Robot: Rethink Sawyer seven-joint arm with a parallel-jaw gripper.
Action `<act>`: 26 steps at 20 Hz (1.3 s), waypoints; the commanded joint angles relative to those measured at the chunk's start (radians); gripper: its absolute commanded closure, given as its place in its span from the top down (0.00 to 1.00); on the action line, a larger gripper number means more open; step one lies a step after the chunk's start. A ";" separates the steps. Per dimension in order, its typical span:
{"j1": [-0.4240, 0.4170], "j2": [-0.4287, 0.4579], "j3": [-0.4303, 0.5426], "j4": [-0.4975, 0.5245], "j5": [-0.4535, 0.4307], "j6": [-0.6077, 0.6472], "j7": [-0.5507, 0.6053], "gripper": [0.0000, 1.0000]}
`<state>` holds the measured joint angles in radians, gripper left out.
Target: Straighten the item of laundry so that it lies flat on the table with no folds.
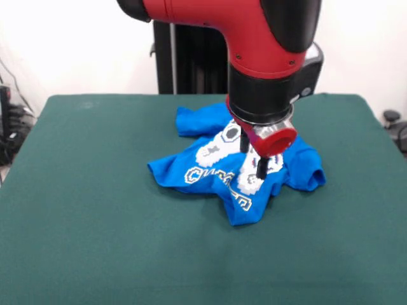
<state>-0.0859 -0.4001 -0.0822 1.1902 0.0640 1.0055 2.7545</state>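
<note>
The blue T-shirt [232,171] lies crumpled right of centre on the desk [95,222]. The tool [252,155], fingers parted, hovers over its print, apparently choosing a grasp; next, pinch an edge and pull outward.

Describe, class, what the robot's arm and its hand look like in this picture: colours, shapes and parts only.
The arm is thick and rounded, with glossy red shells and black joint sections. A wide black cylinder forms the wrist, ending in a silver ring and a red round cap. The hand is small: two thin black fingers pointing down. No cables or markings can be made out.
</note>
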 commanded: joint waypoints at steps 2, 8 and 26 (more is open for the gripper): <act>0.081 0.027 -0.075 -0.087 -0.199 0.105 -0.066 1.00; 0.112 0.034 -0.045 0.018 -0.150 0.018 0.078 1.00; 0.186 0.082 0.023 0.079 0.037 -0.030 0.155 1.00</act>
<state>0.0566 -0.3939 -0.1531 1.1565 0.0487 1.0066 2.7545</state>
